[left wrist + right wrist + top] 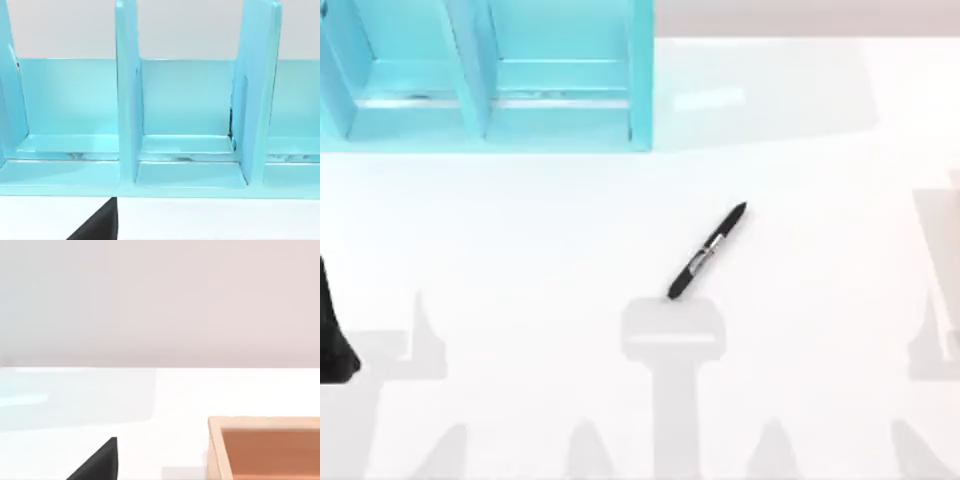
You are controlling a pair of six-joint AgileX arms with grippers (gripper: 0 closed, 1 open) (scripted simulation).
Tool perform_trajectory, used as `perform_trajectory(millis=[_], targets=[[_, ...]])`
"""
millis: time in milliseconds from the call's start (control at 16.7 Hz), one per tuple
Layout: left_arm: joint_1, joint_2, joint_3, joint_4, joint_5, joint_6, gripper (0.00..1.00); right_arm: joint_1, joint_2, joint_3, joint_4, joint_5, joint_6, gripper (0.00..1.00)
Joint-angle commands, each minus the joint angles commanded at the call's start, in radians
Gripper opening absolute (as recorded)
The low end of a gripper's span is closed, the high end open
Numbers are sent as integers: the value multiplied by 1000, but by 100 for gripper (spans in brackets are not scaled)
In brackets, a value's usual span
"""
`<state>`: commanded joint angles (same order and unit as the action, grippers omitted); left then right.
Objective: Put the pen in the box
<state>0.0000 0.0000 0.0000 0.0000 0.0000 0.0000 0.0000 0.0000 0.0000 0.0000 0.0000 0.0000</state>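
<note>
Claw state on either arm: cannot tell. Pen [708, 251] lies loose mid-tabletop [820, 200], pointing one o'clock; slim, light, slick — pinch its silvery band.

Top view straight down over table [800, 150]; left wrist view close, facing blue shelf [130, 125], shared with top.

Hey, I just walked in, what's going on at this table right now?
Nothing is being handled yet. The pen lies slanted on the white table, near the middle, with no tool touching it. A light blue rack with upright dividers stands at the far left of the table. The left arm sits at the table's left edge. The right wrist view shows the corner of an orange-brown box on the table. The pen is not in the box yet.
</note>
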Motion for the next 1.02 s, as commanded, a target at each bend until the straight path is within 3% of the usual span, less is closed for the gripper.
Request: perform_trajectory(millis=[420,1020], targets=[[0,0,0,0,0,0,100,38,121,129,-62,-12,75,100],[0,0,0,0,0,0,100,226,844,841,-448,-42,485,100]])
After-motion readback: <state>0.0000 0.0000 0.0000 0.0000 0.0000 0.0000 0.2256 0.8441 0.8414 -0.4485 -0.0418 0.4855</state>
